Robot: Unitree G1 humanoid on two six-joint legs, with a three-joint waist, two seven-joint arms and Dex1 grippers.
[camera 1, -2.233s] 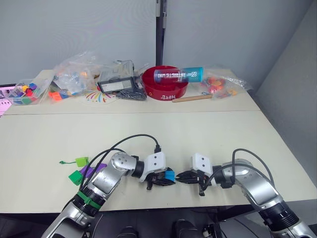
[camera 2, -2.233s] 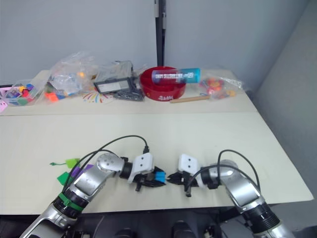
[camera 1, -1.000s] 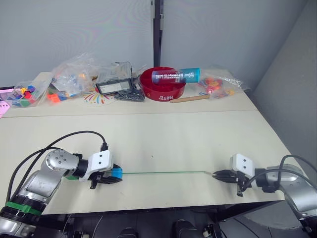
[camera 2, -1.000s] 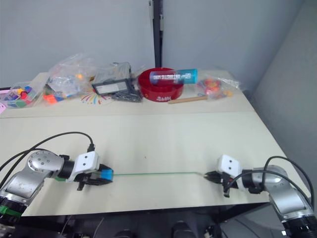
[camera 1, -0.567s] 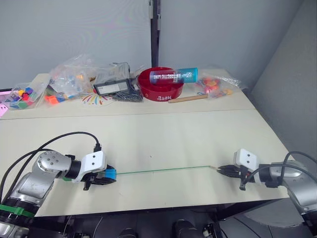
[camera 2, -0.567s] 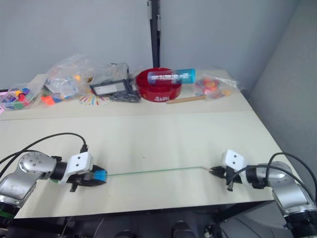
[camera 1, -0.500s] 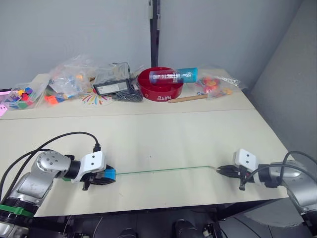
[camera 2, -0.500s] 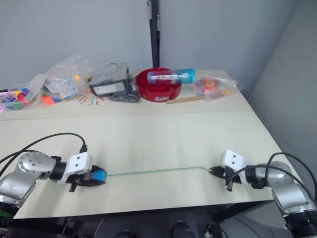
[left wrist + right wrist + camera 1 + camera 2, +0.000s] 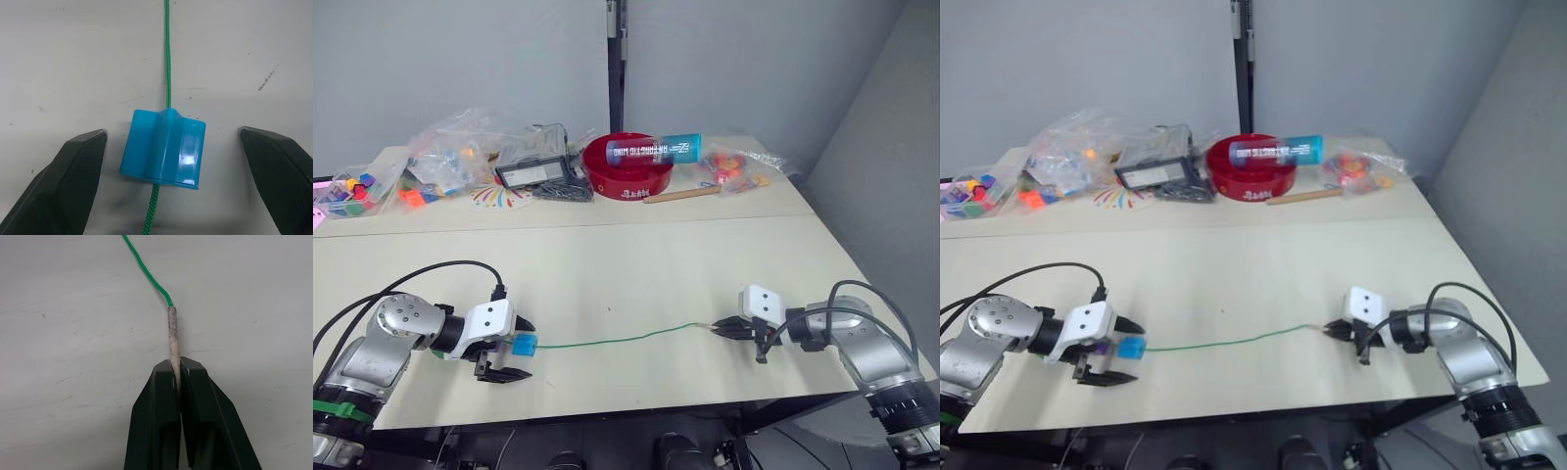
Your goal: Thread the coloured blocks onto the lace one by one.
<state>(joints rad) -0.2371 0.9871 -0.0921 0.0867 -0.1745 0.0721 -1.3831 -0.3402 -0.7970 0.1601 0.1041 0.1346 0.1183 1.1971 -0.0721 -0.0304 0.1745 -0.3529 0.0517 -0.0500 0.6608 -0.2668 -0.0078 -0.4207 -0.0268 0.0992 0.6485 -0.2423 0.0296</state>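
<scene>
While bags [image 9: 460,147] far off — lace [image 9: 617,339] unobstructed

Head stereo overhead; wrist close-ups

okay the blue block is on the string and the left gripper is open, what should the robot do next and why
Probably draw the left gripper back and send it for another block. Its fingers stand open, clear of the sky blue block, which sits on the table with the lace through it. The right gripper pinches the pale tip, ready for threading.
</scene>
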